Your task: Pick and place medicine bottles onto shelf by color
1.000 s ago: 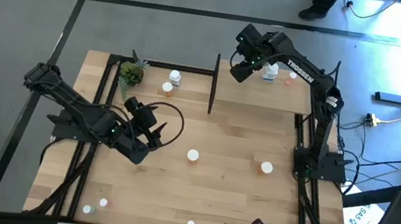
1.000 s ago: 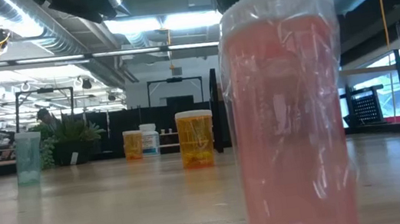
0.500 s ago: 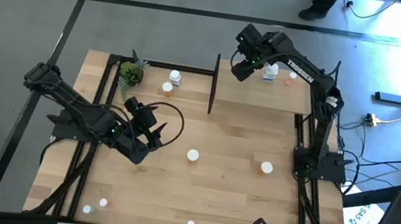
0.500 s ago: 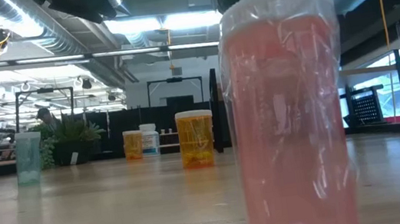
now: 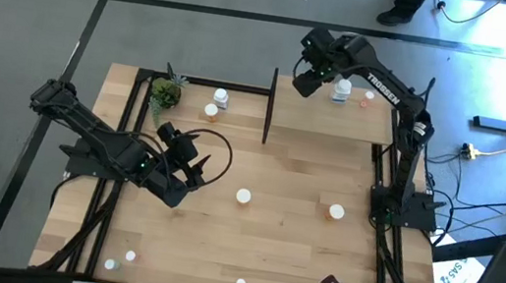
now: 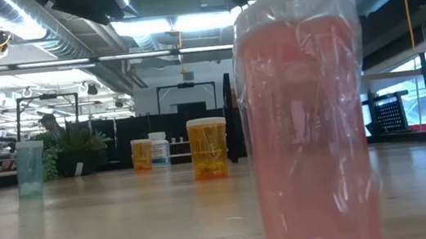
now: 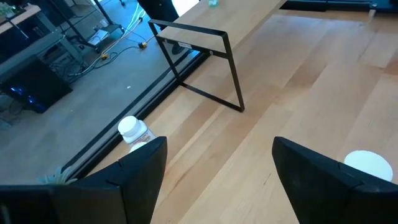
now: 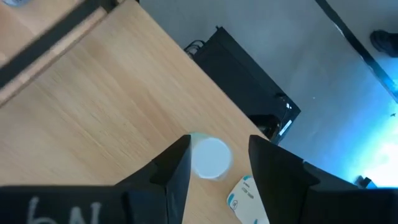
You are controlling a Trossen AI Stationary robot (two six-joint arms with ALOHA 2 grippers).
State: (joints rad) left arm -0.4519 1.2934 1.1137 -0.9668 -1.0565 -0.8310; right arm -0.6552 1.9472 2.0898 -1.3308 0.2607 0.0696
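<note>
The right hand (image 5: pixel 309 82) hangs over the back edge of the shelf (image 5: pixel 330 123), its fingers parted on either side of a white-capped bottle (image 8: pixel 210 157) that stands on the shelf board. The pads look just clear of the cap, so this reads as a release, not a grip, though contact cannot be fully ruled out. Beside it on the shelf lie a white labelled bottle (image 5: pixel 341 90) and a small pinkish one (image 5: pixel 369 96), which suggests this end of the shelf is taking the pale and reddish colours.

The left hand (image 5: pixel 192 168) waits high over the table, well to the left of the shelf, fingers spread wide and empty, pointing toward the shelf's black frame (image 7: pixel 205 59) as if lined up for the next pick.

Many bottles are not yet sorted: one with a white cap (image 5: pixel 243 197) and an orange one (image 5: pixel 335 211) on the table in front of the shelf, and two more left of the shelf near the potted plant (image 5: pixel 165 92).
</note>
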